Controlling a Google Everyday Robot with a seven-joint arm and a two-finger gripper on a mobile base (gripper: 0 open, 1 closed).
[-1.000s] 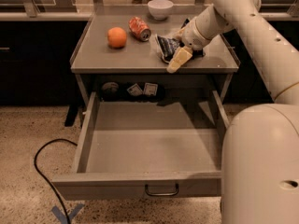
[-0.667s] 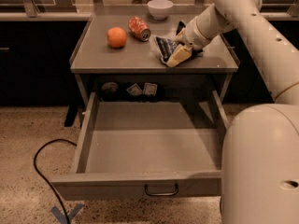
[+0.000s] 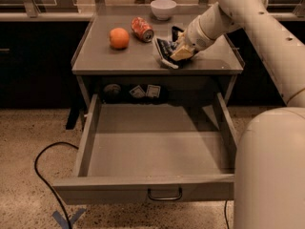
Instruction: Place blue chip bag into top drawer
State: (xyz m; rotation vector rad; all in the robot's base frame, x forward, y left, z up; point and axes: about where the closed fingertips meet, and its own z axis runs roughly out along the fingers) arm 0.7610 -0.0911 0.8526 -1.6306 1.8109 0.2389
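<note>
The blue chip bag (image 3: 163, 50), dark navy with white lettering, is at the front right of the grey tabletop (image 3: 119, 61). My gripper (image 3: 179, 44) reaches in from the right and is shut on the bag's right side, with a tan fingertip (image 3: 182, 54) against it. The bag's lower edge is on or just above the tabletop. The top drawer (image 3: 143, 184) stands pulled wide open below, its flat grey bottom bare, with a small dark handle (image 3: 164, 194) on its front.
An orange (image 3: 119, 38), a red soda can (image 3: 142, 28) and a white bowl (image 3: 163, 8) sit on the tabletop left of and behind the bag. Small packets (image 3: 145, 92) lie in the recess behind the drawer. A black cable (image 3: 43, 175) loops on the floor at left.
The tan fingertip has drawn back from the table's front edge and in against the bag. The bag has shifted slightly with it.
</note>
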